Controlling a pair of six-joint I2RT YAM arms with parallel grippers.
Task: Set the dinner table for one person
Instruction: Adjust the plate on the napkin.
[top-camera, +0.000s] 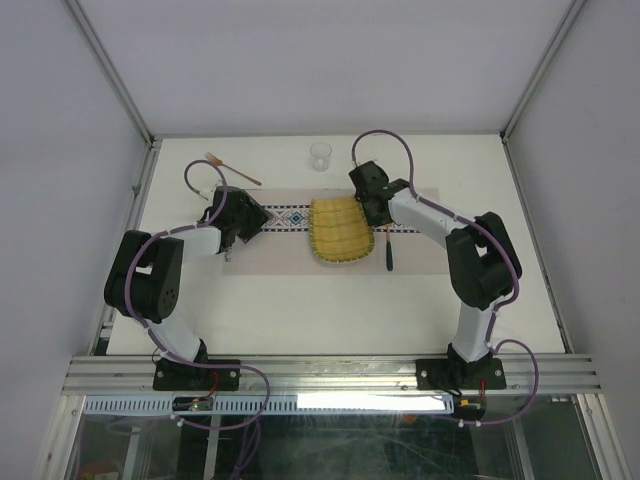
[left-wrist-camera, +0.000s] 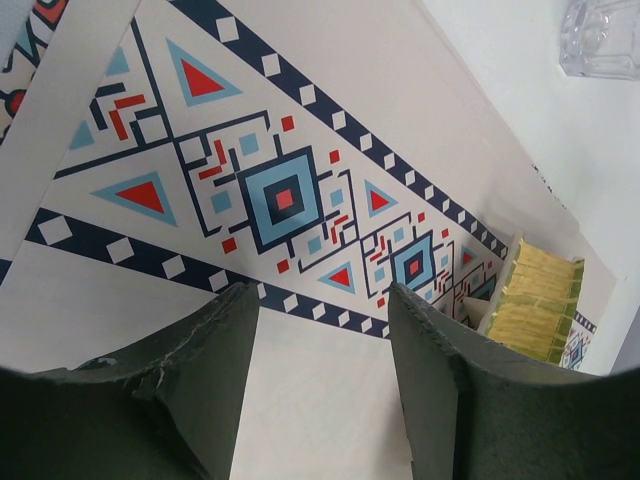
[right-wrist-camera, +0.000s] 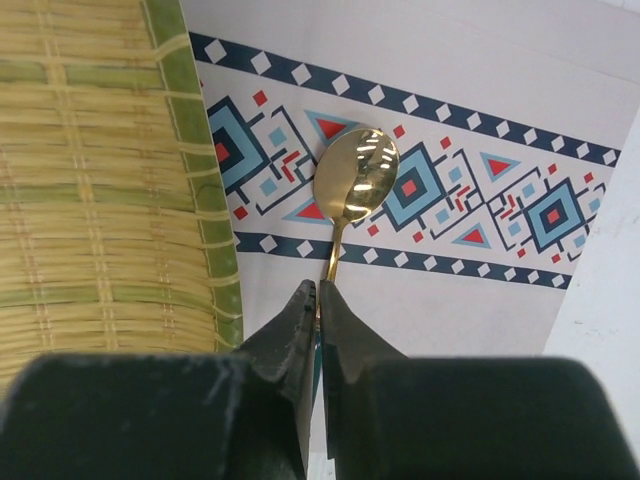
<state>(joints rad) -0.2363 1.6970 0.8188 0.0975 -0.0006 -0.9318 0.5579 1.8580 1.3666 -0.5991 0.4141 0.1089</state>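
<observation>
right gripper (right-wrist-camera: 318, 296) pinching spoon (right-wrist-camera: 356, 175), dinner table (top-camera: 300, 300) beneath

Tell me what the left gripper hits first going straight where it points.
Probably the placemat: the open left gripper points at its patterned band, nothing in between. Gap to the cloth is unclear.

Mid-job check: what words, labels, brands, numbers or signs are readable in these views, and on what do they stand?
No text can be read in any view.
placemat: only a blue and red geometric band, no letters or numbers.
spoon, bamboo tray, glass: no markings show.
left arm base and right arm base: any labels there are too small to read.
</observation>
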